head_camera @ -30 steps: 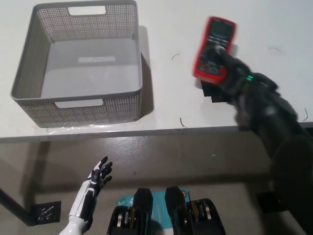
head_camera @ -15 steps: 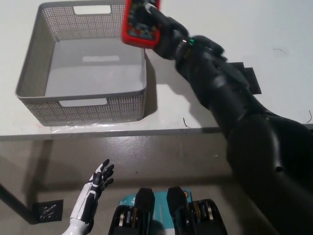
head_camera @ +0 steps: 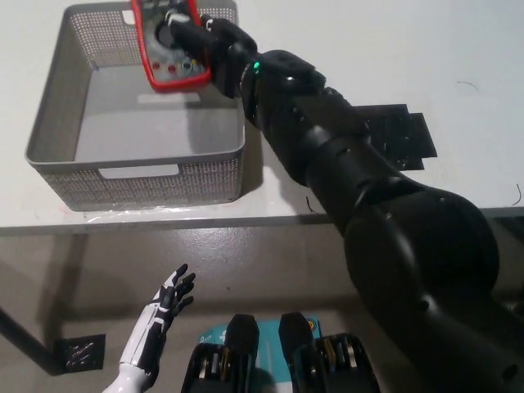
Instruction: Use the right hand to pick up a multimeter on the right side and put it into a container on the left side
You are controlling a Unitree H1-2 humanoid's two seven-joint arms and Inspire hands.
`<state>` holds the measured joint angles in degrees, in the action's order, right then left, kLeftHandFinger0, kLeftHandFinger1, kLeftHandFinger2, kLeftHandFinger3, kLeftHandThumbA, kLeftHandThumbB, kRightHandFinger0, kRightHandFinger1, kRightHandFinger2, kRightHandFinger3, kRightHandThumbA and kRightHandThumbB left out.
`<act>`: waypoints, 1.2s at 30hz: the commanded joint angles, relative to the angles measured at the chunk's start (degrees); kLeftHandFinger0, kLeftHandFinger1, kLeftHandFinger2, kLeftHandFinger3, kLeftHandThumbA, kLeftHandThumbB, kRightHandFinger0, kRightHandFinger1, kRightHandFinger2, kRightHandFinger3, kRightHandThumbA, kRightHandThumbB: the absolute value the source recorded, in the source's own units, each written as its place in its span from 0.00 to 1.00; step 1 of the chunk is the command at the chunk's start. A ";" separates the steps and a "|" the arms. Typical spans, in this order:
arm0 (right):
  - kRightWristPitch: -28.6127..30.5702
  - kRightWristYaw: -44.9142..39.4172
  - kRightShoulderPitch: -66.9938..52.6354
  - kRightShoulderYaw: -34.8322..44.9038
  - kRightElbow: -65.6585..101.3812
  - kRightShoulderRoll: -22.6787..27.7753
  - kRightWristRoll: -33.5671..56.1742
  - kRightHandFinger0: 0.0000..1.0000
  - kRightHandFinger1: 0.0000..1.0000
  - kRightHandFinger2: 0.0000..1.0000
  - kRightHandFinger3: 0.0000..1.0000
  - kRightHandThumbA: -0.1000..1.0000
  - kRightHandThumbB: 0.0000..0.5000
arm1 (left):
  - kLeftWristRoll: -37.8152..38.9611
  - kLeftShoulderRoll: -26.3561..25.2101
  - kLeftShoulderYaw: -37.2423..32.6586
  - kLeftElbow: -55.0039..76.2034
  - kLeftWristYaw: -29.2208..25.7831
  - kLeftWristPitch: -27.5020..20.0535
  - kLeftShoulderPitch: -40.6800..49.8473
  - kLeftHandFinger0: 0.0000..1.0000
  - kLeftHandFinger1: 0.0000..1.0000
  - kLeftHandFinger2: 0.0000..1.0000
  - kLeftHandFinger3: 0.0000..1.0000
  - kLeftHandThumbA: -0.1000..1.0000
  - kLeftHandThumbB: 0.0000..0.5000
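Gripping multimeter above container, right hand, long axis near-vertical in frame

We see the black right hand gripping a red multimeter over the far part of the grey mesh container, which sits on the white tabletop. A black mat lies right of the arm. The white left hand hangs below the tabletop edge, fingers spread.
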<state>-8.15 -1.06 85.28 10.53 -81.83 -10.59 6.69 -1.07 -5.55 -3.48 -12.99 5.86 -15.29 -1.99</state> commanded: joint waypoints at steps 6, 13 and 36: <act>10.01 9.35 2.19 -26.70 1.25 -2.81 -21.09 0.04 0.51 0.84 0.65 0.00 0.41 | -0.19 -1.10 -1.20 1.69 1.89 -2.68 -0.92 1.00 1.00 1.00 1.00 1.00 0.98; 6.34 2.81 1.80 -31.99 0.64 -1.79 -19.64 0.59 0.93 1.00 1.00 0.53 0.74 | -0.35 -1.92 -2.10 1.39 2.76 -3.89 -1.93 1.00 1.00 1.00 1.00 1.00 0.98; 14.68 -5.46 4.75 -20.52 6.41 6.25 -12.92 1.00 1.00 1.00 1.00 1.00 0.95 | -0.61 -1.39 -2.32 1.49 1.46 -3.92 -0.52 1.00 1.00 1.00 1.00 1.00 0.91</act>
<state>0.77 -4.68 84.03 -14.06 -79.24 -7.92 -10.50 -1.77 -6.84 -6.40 -12.96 7.60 -17.09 -2.83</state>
